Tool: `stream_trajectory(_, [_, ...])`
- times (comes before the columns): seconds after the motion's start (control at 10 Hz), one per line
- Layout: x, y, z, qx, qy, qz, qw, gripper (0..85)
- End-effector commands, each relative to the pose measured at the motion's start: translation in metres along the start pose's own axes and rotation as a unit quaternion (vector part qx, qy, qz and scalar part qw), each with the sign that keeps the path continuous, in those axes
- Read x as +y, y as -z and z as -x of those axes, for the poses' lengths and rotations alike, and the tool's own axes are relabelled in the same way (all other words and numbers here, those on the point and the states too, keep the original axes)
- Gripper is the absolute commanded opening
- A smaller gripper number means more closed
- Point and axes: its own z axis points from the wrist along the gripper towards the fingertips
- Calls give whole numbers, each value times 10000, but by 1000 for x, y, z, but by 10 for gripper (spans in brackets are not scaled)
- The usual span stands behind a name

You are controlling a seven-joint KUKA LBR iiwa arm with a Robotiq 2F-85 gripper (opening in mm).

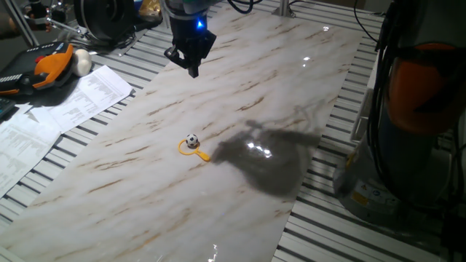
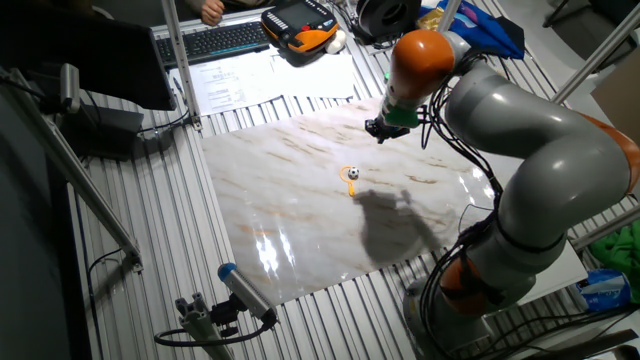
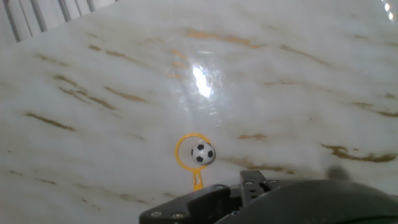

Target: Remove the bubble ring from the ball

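The ball [image 1: 191, 140] is tiny and white with black patches. It lies on the marble board inside the loop of the yellow-orange bubble ring [image 1: 186, 151], whose short handle points toward the near right. Both show in the other fixed view, the ball [image 2: 353, 173] and the ring [image 2: 347, 177]. In the hand view the ball [image 3: 202, 153] sits inside the ring [image 3: 177, 153], just ahead of the dark hand body. My gripper [image 1: 193, 70] hangs high above the board, behind the ball, with its fingers drawn to a point and nothing in them. It also shows in the other fixed view [image 2: 378, 131].
An orange-and-black tool [image 1: 47, 67] and a plain whitish round thing [image 1: 81, 62] lie at the far left beside printed papers [image 1: 69, 102]. The robot base [image 1: 419, 116] stands at the right. A keyboard [image 2: 225, 40] lies beyond the board. The arm's shadow [image 1: 266, 160] falls right of the ring.
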Motion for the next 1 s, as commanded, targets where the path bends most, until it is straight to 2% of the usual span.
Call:
stream_trajectory(0.0, [0, 0, 0, -14, -18, -45, 10000, 0])
stream_trajectory(0.1, [0, 0, 0, -87, -65, -97, 9999, 0])
stream_trajectory(0.2, [0, 0, 0, -82, -143, 10, 9999, 0])
stream_trajectory(0.3, [0, 0, 0, -90, -129, 30, 9999, 0])
stream_trajectory(0.4, [0, 0, 0, -87, -40, -22, 10000, 0])
stream_trajectory(0.5, [0, 0, 0, 35, -4, -49, 10000, 0])
stream_trajectory(0.7, [0, 0, 0, 58, 103, -174, 9998, 0])
stream_trajectory(0.8, [0, 0, 0, 152, 138, -47, 9998, 0])
stream_trajectory(0.9, [0, 0, 0, 208, 226, -10, 9995, 0])
